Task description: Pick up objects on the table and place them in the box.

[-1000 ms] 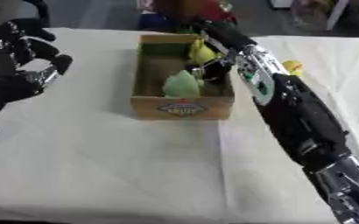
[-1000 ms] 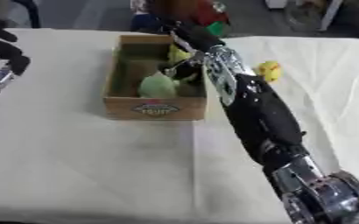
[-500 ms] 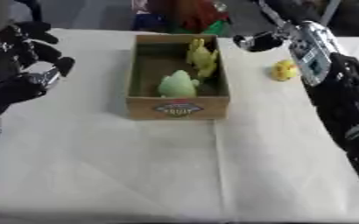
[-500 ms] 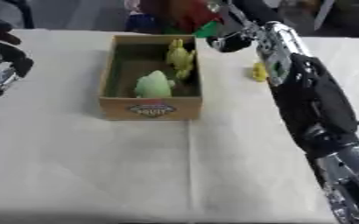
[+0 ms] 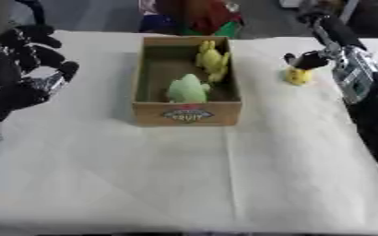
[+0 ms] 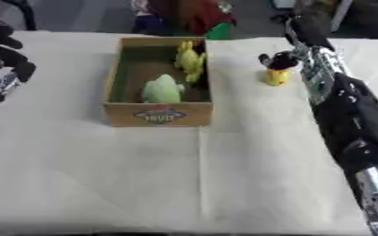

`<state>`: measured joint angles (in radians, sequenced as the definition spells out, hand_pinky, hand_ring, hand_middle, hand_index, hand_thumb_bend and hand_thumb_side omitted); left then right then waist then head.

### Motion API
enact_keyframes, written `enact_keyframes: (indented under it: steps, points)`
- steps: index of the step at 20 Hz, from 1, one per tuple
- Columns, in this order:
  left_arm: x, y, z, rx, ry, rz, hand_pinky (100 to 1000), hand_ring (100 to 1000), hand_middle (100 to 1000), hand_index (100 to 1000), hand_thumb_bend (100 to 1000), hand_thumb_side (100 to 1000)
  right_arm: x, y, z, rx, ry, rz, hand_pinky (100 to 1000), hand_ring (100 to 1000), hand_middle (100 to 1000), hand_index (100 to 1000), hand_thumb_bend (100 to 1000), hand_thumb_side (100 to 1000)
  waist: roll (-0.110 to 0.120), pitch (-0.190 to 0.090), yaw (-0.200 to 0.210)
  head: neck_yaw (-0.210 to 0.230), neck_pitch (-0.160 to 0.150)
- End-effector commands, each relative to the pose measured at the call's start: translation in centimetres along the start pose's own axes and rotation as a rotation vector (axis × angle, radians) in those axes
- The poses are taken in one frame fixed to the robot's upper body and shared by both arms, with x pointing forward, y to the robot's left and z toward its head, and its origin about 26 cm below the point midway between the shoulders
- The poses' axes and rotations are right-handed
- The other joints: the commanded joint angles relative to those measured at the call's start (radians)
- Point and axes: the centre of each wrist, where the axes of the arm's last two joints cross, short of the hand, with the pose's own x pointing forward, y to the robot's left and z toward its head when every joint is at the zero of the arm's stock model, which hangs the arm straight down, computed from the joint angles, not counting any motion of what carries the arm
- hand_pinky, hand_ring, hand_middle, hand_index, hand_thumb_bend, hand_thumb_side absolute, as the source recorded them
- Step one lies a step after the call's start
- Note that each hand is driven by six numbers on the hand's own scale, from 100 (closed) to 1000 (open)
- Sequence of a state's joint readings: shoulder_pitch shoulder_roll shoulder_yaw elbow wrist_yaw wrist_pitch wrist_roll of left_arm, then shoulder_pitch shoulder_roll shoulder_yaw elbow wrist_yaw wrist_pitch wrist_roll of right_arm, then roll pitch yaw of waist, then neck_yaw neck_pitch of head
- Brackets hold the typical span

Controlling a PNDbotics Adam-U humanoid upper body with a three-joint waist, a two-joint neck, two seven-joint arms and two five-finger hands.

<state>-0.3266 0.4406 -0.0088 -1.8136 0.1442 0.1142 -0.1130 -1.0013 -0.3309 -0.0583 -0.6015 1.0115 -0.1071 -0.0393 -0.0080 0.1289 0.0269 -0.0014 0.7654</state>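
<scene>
A table [image 5: 184,184] is covered with a white cloth; on it are set 1 box [image 5: 187,113] and 1 small yellow toy [image 5: 297,76].

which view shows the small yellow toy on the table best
The right eye view: the small yellow toy stands clear on the white cloth, right of the cardboard box, with the right hand just above it. The left eye view shows it too, nearer the edge.

Boxes: one cardboard box [image 5: 187,113] on the table [image 5: 184,175].
Toys inside the box: two, one yellow toy [image 5: 212,59] and one pale green toy [image 5: 187,89].
Toys outside the box: one small yellow toy [image 5: 298,76].
Robot hands: two, left robot hand [image 5: 27,69] and right robot hand [image 5: 309,59].
</scene>
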Motion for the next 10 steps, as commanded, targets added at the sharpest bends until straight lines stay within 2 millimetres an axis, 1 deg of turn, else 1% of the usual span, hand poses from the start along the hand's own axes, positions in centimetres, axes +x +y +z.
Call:
enact_keyframes:
  steps: [1, 5, 6, 7, 10]
  points:
    - [0.8, 0.8, -0.1, 0.006, -0.023, -0.028, 669, 618, 621, 782, 479, 100, -1.3, -1.1, 0.0, -0.016, 0.047, 0.022, 774, 846, 826, 902, 419, 126, 0.002, -0.014, 0.001, 0.001, 0.005]
    - [0.8, 0.8, -0.1, 0.002, -0.024, -0.025, 669, 618, 621, 783, 478, 100, -1.7, -0.4, 0.2, 0.003, 0.084, 0.033, 772, 843, 825, 899, 424, 157, 0.002, -0.014, 0.001, 0.000, 0.005]
    - [0.8, 0.8, -0.1, 0.002, -0.024, -0.025, 669, 618, 621, 783, 478, 100, -1.8, -0.3, 0.2, 0.007, 0.095, 0.038, 771, 841, 824, 899, 456, 100, 0.002, -0.014, 0.001, 0.000, 0.005]
    - [0.8, 0.8, -0.1, 0.002, -0.024, -0.026, 669, 618, 622, 783, 478, 100, -1.9, -0.1, 0.3, 0.013, 0.110, 0.046, 768, 839, 823, 897, 428, 181, 0.003, -0.013, 0.001, 0.000, 0.005]
    - [0.8, 0.8, -0.1, 0.001, -0.025, -0.025, 669, 618, 622, 783, 477, 100, -2.3, 0.5, 0.5, 0.037, 0.158, 0.063, 756, 825, 817, 887, 436, 229, 0.004, -0.013, 0.002, 0.000, 0.005]
